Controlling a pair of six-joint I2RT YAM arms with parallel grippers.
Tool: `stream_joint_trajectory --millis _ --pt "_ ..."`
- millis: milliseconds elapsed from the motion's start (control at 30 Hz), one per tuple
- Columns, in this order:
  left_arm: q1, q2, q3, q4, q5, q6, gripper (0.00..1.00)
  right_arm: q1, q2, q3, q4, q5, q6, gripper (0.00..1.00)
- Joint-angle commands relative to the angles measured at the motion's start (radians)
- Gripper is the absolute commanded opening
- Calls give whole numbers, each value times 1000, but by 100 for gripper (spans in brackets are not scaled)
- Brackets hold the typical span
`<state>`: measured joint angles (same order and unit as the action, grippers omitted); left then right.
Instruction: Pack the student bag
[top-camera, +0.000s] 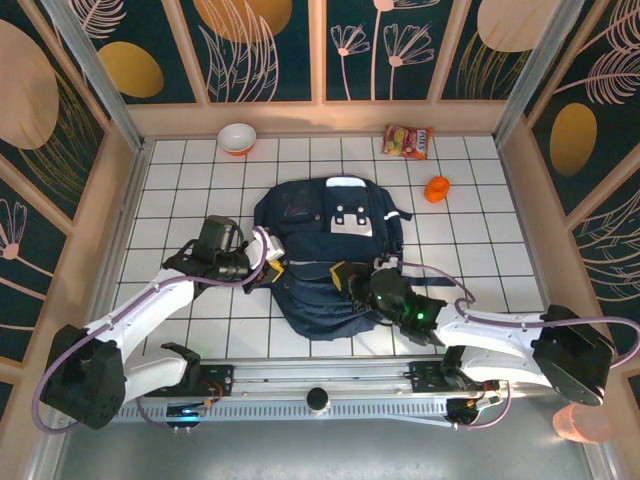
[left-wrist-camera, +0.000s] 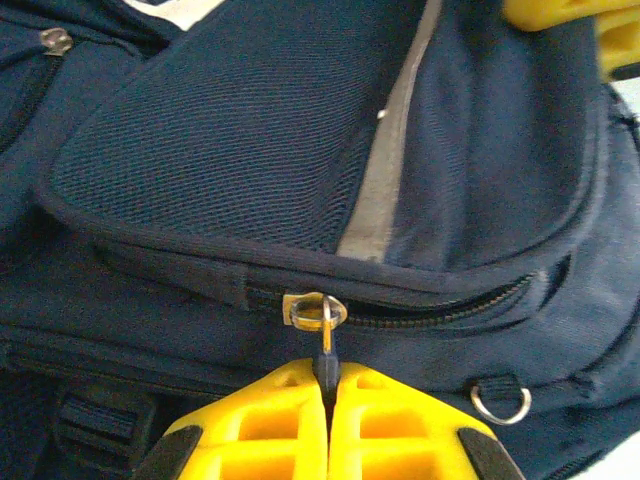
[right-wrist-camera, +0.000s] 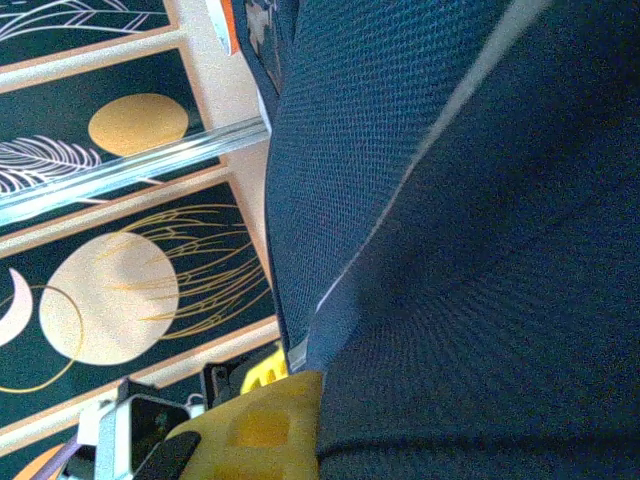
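Left gripper (left-wrist-camera: 327, 385) pinches student bag (left-wrist-camera: 250, 150) zipper pull (left-wrist-camera: 325, 338), plain from its wrist camera.

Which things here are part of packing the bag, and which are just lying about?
In the job: bag, zip pull pinched by the left fingers.
Lying about: bowl, snack packet, orange object.

You've got a white-and-orange bowl (top-camera: 237, 137) at the far edge of the tiled table (top-camera: 180, 190), a red snack packet (top-camera: 408, 141) far right, and a small orange item (top-camera: 437, 189) near it (type unclear).
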<state>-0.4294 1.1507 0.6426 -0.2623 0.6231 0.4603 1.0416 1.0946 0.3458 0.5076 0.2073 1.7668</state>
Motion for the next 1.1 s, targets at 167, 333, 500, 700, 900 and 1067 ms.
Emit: stream_joint_trajectory --millis 167,333,500,700,900,1067 --pt "-118 -40 55 -87 92 -36 0 -63 92 108 67 -3 -110 0" --pt "-160 -45 75 -26 136 -124 0 -76 142 145 76 -34 -139 0" --pt "-218 -28 86 92 132 -249 0 -87 193 158 122 -74 -155 0" --pt "-274 20 112 156 104 -310 20 -90 189 177 82 -140 -204 0" --pt "-275 -89 92 96 -10 -164 55 -183 66 174 -163 -336 -449 0" --pt "-275 -184 60 84 -180 11 66 -292 12 277 -459 -569 -846 0"
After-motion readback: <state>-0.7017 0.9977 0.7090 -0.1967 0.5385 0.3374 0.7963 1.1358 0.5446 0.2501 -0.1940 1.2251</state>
